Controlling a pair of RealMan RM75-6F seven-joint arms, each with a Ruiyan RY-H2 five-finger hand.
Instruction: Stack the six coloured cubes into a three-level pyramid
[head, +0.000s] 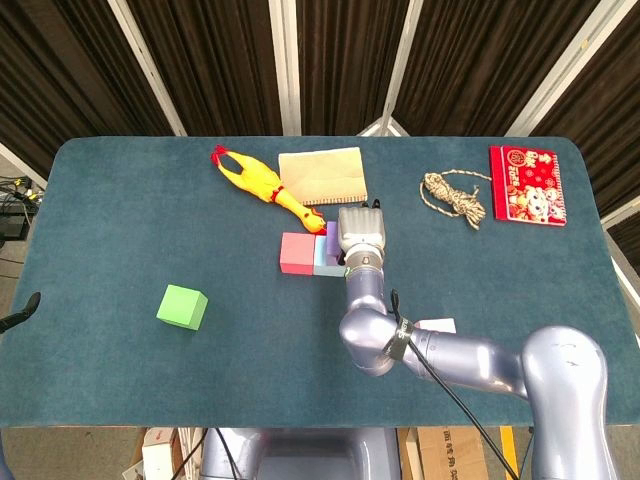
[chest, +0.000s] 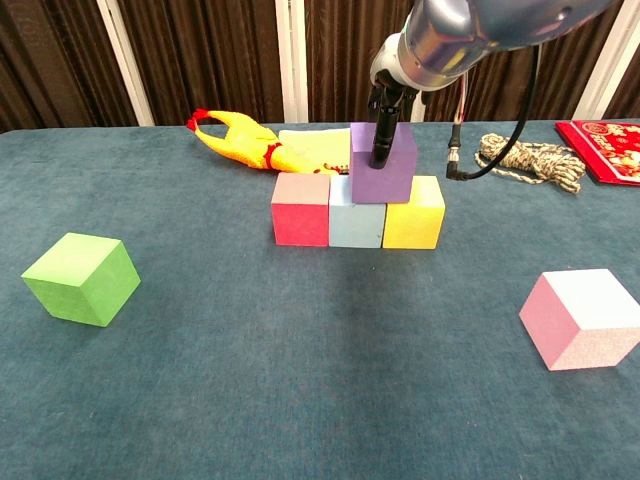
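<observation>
Head view: the right hand (head: 361, 232) is seen from behind above the block row, hiding its fingers and most of the purple cube (head: 332, 237). The red cube (head: 297, 253) and blue cube (head: 327, 259) lie side by side; the green cube (head: 182, 306) lies well apart on the teal cloth (head: 120, 230). A rubber chicken (head: 255, 183), rope (head: 455, 196) and dark curtains (head: 210, 60) are seen beyond.

Chest view: the purple cube is held from above, a dark finger (chest: 382, 135) down its front face, resting across the blue cube and yellow cube (chest: 414, 212). If released off-centre, it could tip or nudge the row apart. The pink cube (chest: 580, 318) lies apart. The left hand is not visible.
</observation>
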